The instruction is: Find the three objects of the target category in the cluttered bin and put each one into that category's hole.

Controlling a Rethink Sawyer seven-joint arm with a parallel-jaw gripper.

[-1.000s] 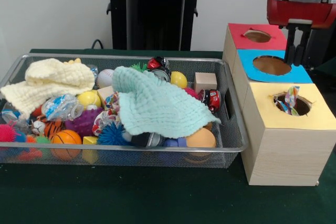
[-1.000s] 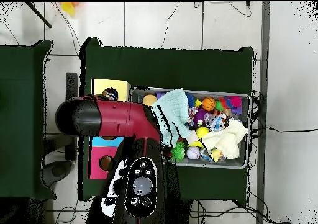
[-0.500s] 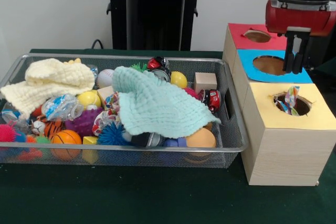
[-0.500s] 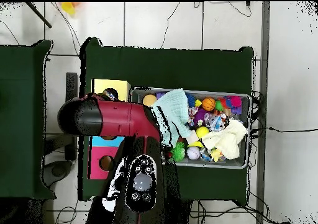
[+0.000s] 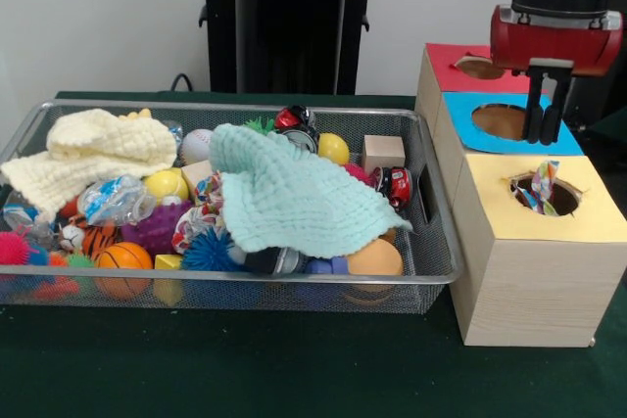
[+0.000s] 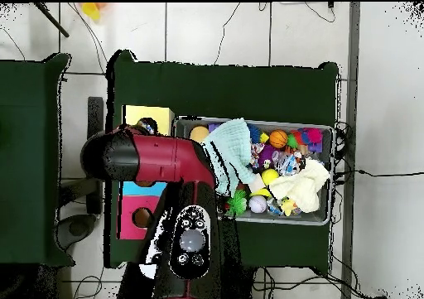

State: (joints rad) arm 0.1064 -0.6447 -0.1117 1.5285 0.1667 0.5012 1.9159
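Dark green table [image 5: 245, 369], white wall [image 5: 98, 17], tiled floor [image 6: 215, 31]

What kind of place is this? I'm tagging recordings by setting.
Likely a robotics lab: a wire-mesh bin of toys and cloths on a green-covered table, three sorting boxes with colored holed tops, cables trailing over a tiled floor.
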